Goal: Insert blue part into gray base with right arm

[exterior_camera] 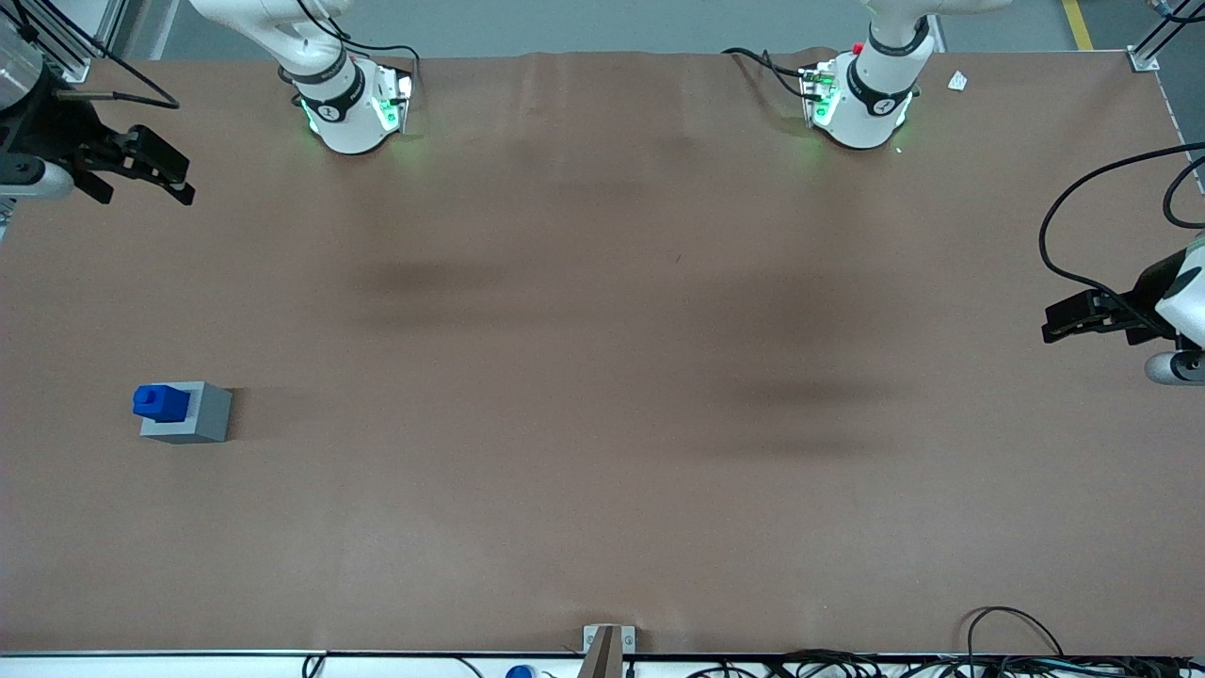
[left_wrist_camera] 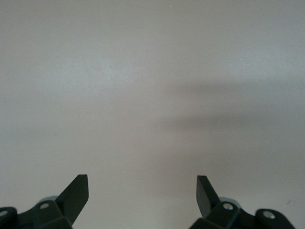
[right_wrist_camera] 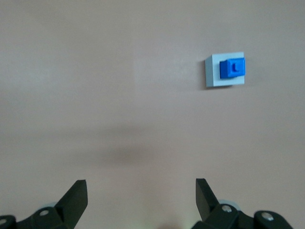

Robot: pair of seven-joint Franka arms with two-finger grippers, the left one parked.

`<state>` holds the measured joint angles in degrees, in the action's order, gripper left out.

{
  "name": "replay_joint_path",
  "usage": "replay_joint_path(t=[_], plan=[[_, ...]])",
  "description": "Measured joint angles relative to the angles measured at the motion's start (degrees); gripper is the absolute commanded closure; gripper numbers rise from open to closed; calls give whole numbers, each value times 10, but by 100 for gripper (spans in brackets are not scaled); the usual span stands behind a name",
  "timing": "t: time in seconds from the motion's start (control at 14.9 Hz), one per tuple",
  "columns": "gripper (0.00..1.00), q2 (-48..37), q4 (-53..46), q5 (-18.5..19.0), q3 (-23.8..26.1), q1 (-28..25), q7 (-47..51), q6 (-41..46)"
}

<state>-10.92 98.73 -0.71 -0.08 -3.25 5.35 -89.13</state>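
The right arm [exterior_camera: 38, 122] is cut off by the front view's edge at about nine o'clock from the surface's [exterior_camera: 602, 377] middle; its base, lower arm, wrist and gripper [exterior_camera: 155, 174] show, jaws spread. The blue part [exterior_camera: 161, 402] covers the recess of the gray base [exterior_camera: 193, 419], so how deep it sits cannot be told. In the right wrist view only the gripper's [right_wrist_camera: 140, 191] two finger ends show; its body is cropped.
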Motion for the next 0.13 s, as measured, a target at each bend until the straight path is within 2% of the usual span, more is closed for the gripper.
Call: replay_joint_path(t=[0.13], plan=[[0, 26, -32, -1, 0, 0, 0, 2]])
